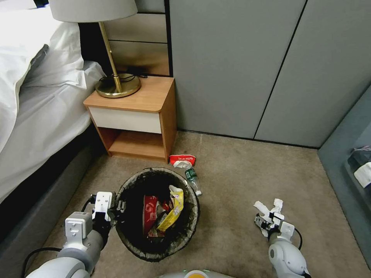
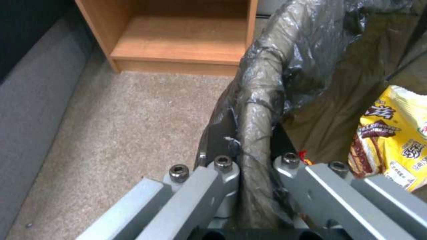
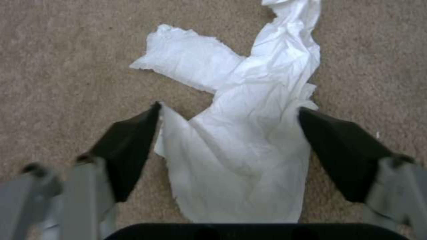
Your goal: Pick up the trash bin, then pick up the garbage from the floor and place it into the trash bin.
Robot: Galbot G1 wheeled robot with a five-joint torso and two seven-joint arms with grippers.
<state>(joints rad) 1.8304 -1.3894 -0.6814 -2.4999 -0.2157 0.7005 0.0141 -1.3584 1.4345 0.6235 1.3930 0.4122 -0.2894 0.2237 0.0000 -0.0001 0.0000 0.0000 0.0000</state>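
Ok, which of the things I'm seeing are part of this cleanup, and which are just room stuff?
Job:
- trash bin, rim clamped by left gripper
- white tissue on the carpet, between the open right gripper fingers
- red packet and small bottle on the floor

Just there:
- nightstand
- lamp
- bed

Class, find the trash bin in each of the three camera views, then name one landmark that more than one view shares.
Head view: the trash bin sits low and centre-left on the carpet, the left gripper clamping its rim.
Left wrist view: its bag-covered rim runs between the fingers.
Right wrist view: not in it; a white tissue lies there.
Shared landmark: the wooden nightstand.
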